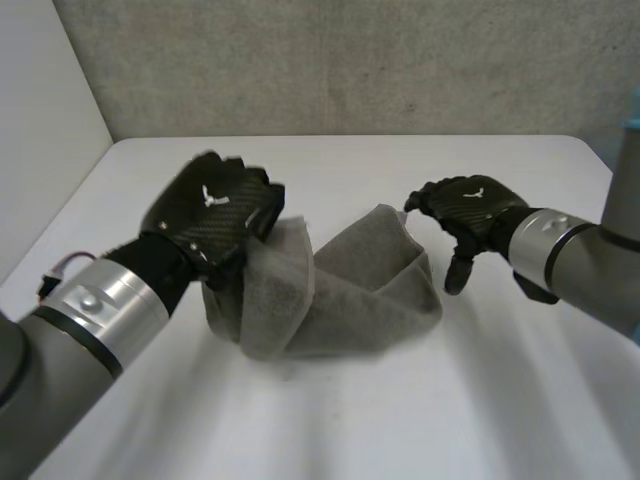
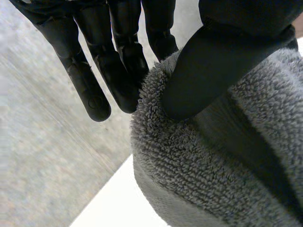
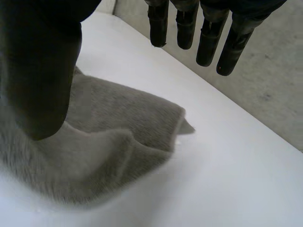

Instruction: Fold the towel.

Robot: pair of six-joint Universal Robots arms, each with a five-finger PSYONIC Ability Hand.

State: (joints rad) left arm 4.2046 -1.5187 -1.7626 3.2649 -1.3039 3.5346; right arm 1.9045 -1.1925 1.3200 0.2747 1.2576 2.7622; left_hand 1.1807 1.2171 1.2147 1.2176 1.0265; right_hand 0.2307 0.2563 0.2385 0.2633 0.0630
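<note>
A crumpled grey terry towel (image 1: 355,290) lies heaped at the middle of the white counter (image 1: 420,420). At the heap's 10 o'clock, the left robot hand (image 1: 215,212) pinches a raised edge between thumb and fingers. At its 2 o'clock, the right robot hand (image 1: 468,208) hangs released, fingers loose, grasping nothing. With that side free, a left-hand pull would probably drag the whole heap and skew the fold.
</note>
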